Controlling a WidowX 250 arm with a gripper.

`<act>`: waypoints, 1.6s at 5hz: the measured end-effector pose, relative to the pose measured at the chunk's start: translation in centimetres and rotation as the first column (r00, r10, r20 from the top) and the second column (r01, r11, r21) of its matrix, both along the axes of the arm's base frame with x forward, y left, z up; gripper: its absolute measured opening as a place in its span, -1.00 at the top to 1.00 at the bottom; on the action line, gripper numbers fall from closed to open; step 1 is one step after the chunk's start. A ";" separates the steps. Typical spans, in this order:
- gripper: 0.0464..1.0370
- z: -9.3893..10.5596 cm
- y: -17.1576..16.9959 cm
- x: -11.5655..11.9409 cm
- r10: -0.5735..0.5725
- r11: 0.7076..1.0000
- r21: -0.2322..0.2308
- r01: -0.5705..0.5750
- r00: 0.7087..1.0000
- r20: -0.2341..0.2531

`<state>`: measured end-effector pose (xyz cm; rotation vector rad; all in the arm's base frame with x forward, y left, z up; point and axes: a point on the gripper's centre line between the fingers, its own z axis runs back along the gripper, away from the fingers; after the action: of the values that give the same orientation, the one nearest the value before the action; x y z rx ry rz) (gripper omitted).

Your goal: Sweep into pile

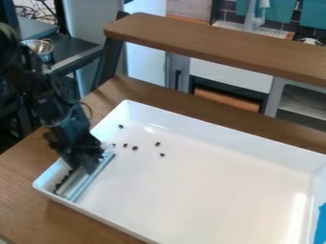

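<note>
Rect. white tray (204, 190), smooth, glossy, w/ raised walls, on wood-grain table (25, 190). Straight, pale sweeper (88, 182) lies inside at L end, lengthwise along L wall & close to it; wide floor btwn it & R wall. Sm. dk roundish bits (135, 148) scattered far L, plus dk row (64, 180) btwn sweeper & L wall. Blk gripper (86, 164) over L end, jaws clamped on sweeper.

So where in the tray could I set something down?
The white tray is bare between the scattered black beans and its right-hand wall, and along the near wall right of the sweeper. Its left end is crowded: tool, sweeper, beans.
</note>
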<state>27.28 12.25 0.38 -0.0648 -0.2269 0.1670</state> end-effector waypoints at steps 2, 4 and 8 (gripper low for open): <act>0.45 1.0 -3.4 1.3 0.063 0.990 -0.129 -0.058 0.997 0.036; 0.45 4.7 -9.9 6.6 0.120 0.958 -0.272 -0.089 0.988 0.099; 0.45 0.7 -13.3 12.8 0.252 0.957 -0.180 -0.226 0.958 0.136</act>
<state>40.05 -1.07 1.11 -0.2140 -0.3797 0.4241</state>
